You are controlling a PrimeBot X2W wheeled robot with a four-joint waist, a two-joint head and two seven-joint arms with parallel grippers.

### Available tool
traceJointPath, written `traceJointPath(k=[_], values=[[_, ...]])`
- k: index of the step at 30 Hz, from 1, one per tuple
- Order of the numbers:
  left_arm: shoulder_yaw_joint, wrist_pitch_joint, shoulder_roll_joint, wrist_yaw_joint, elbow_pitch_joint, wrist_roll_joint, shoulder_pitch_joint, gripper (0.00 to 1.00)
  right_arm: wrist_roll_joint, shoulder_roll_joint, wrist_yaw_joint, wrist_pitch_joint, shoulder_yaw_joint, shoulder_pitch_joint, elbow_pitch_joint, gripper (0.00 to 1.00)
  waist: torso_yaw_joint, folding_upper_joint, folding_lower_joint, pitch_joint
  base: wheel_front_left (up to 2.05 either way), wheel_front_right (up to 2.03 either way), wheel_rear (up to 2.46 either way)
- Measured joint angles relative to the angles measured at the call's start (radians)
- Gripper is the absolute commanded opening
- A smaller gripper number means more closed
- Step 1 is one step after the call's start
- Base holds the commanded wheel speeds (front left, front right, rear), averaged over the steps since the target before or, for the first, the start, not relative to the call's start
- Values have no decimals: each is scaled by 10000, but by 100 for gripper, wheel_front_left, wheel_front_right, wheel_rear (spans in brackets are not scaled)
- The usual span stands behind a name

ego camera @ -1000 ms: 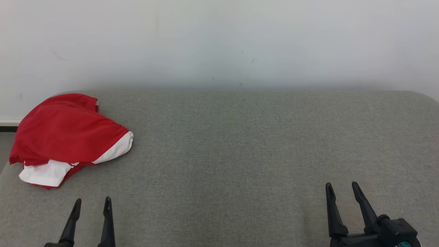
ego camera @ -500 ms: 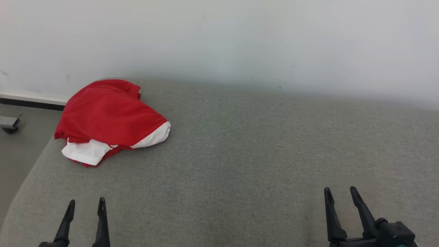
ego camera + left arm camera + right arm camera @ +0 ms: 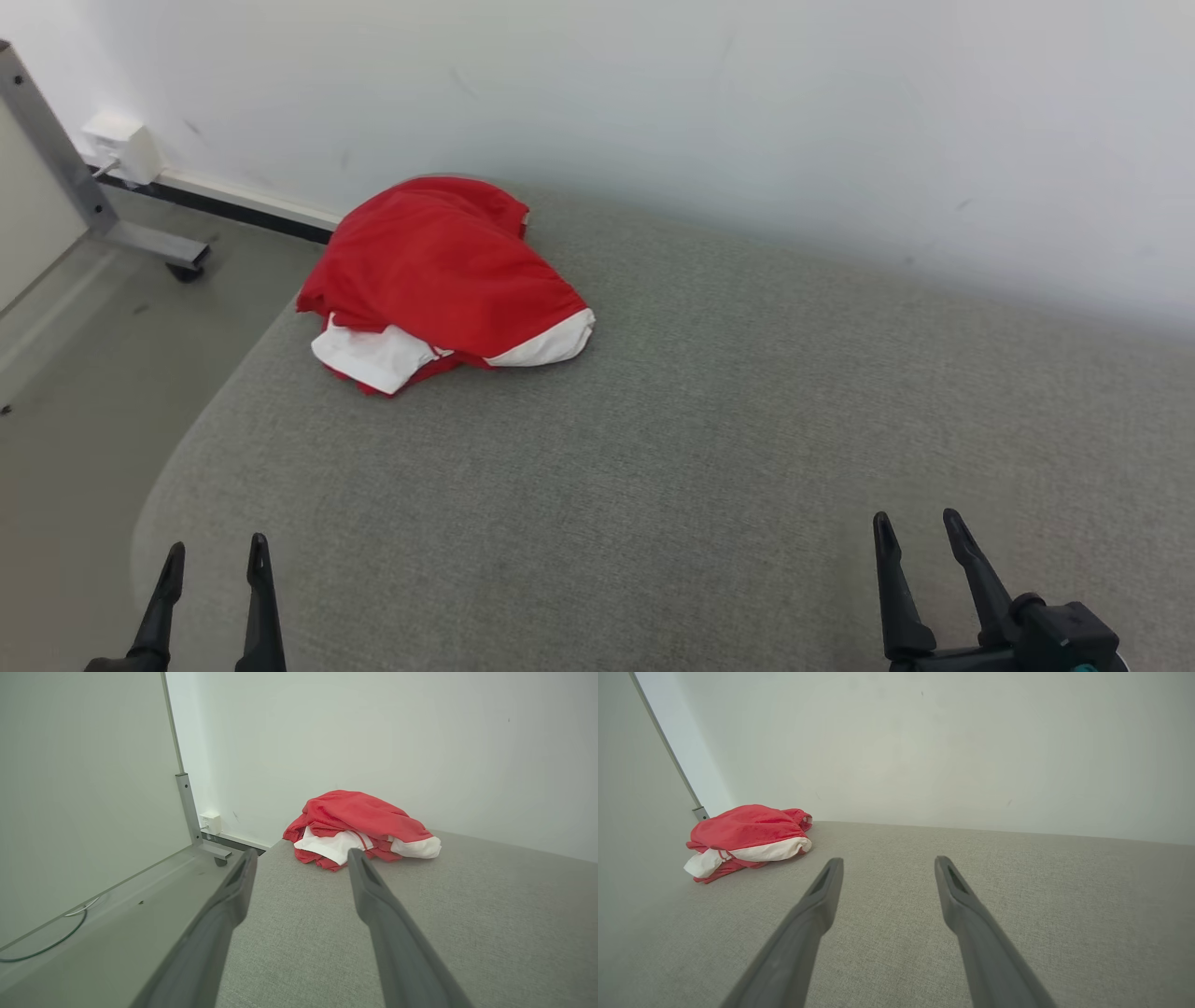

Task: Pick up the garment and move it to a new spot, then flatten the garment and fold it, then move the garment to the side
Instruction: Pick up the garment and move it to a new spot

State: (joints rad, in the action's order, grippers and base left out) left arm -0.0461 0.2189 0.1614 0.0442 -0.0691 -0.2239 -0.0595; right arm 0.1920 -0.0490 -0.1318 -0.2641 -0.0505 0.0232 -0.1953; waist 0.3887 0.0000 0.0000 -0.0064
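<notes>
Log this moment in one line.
stage: pre-grasp | garment: crumpled, far-left on grey surface | left claw: open, empty | right claw: open, empty

Noted bare grey cushion [image 3: 709, 439] stretching from the spread left gripper [image 3: 216, 543] and right gripper [image 3: 915, 515] to the far edge. Found one obstacle upon it: bunched red-and-white garment [image 3: 439, 261], far left corner, close against white wall [image 3: 747, 112]. Located metal frame foot [image 3: 154, 245] on floor [image 3: 84, 392] beyond left edge.

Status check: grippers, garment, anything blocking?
Left gripper open, empty; right gripper open, empty. Garment bunched, far-left corner of cushion, untouched. Nothing in the way.
</notes>
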Motion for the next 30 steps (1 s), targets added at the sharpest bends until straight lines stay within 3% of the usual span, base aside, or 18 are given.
traceJointPath(k=[12, 24, 30], values=[[-201, 102, -13, -318, 29, -102, -48, 100, -146, 4, 0, 0, -169, -159, -71, 100, 1161, 0, 0, 233, 0, 0, 0], [-428, 274, -50, -433, -35, -336, 38, 100, -282, 2, 0, 54, -261, -452, -182, 100, 1329, 1, 0, 642, 0, 0, 0], [-420, 274, 194, -167, -339, -589, 1066, 100, -476, 0, 0, 100, -211, -669, -46, 100, 1108, 1, 0, 773, 0, 0, 0]])
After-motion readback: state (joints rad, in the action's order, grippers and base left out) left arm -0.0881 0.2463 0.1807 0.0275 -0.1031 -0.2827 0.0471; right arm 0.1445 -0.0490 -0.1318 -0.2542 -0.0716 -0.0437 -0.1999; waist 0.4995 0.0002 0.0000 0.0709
